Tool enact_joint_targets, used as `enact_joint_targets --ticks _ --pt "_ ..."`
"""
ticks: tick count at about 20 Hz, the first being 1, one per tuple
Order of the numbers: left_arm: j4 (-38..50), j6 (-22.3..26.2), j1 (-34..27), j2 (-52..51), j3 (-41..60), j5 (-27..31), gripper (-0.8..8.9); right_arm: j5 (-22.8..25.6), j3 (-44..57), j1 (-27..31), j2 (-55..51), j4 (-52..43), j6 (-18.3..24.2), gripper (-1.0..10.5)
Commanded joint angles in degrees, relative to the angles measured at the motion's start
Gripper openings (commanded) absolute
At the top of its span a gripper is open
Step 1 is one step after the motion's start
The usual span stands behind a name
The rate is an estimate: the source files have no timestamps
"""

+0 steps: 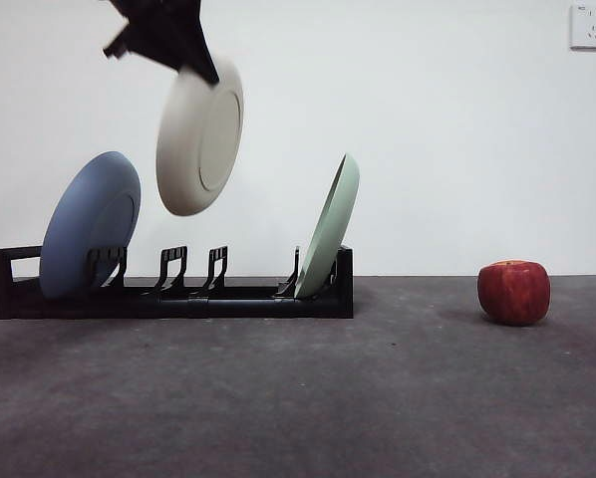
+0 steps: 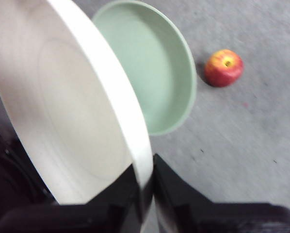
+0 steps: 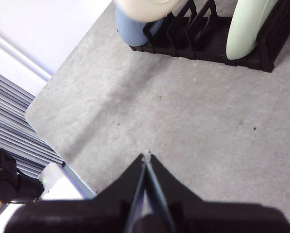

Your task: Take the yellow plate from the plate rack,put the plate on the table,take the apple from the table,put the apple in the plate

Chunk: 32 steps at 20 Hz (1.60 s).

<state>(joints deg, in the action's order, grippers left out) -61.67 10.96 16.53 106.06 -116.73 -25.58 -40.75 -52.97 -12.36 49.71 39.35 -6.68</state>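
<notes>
One hand at work: the left hand (image 2: 146, 194) is clamped on the rim of the yellow plate (image 1: 199, 136), one jaw on each face, entering the front view from the top.
Plate position: in the air, on edge and tilted, above the plate rack (image 1: 173, 284) and clear of its slots.
Rack contents: a blue plate (image 1: 89, 224) at the handle end, a pale green plate (image 1: 330, 224) at the other; the middle holders stand empty.
Other hand: the right hand (image 3: 146, 160) waits over bare worktop (image 1: 298, 398) with its jaws together, holding nothing.
Apple: the apple (image 1: 514, 292) sits upright on the worktop, well apart from the rack.
Step in hand: as I judge it, carrying the plate off the rack, not yet set down.
Next move: it calls for swinging the plate clear, turning it flat, and lowering it onto open worktop between rack and apple.
</notes>
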Motion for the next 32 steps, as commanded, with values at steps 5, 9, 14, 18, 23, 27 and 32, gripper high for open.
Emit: enact_joint_targets --ticks 5,9,14,18,23,27,32 --pt "-8.96 4.85 6.23 -9.81 -0.02 0.61 -0.08 1.97 -0.28 -0.13 0.04 -0.24 -0.83 0.0" --pt "-13.79 6.78 11.69 -13.77 0.04 0.94 -0.08 2.21 -0.28 -0.13 0.04 -0.28 -0.81 0.0" --pt "-13.88 5.33 18.99 -16.48 3.61 7.67 -0.08 1.01 -0.28 -0.13 0.04 0.22 -0.7 0.0" --pt "-13.57 5.09 26.25 -18.12 13.97 19.02 -0.08 -2.36 -0.28 -0.13 0.04 5.97 3.21 0.0" --pt "-0.44 3.56 32.17 -17.88 29.42 25.62 -0.08 -1.33 -0.28 -0.13 0.04 15.87 8.28 0.0" --pt "4.68 1.38 34.97 -17.75 34.93 28.39 -0.09 6.49 -0.28 -0.13 0.04 20.87 10.32 0.0" --pt "4.85 0.31 40.37 -13.81 34.99 34.93 -0.08 10.14 -0.28 -0.13 0.04 23.21 11.26 0.0"
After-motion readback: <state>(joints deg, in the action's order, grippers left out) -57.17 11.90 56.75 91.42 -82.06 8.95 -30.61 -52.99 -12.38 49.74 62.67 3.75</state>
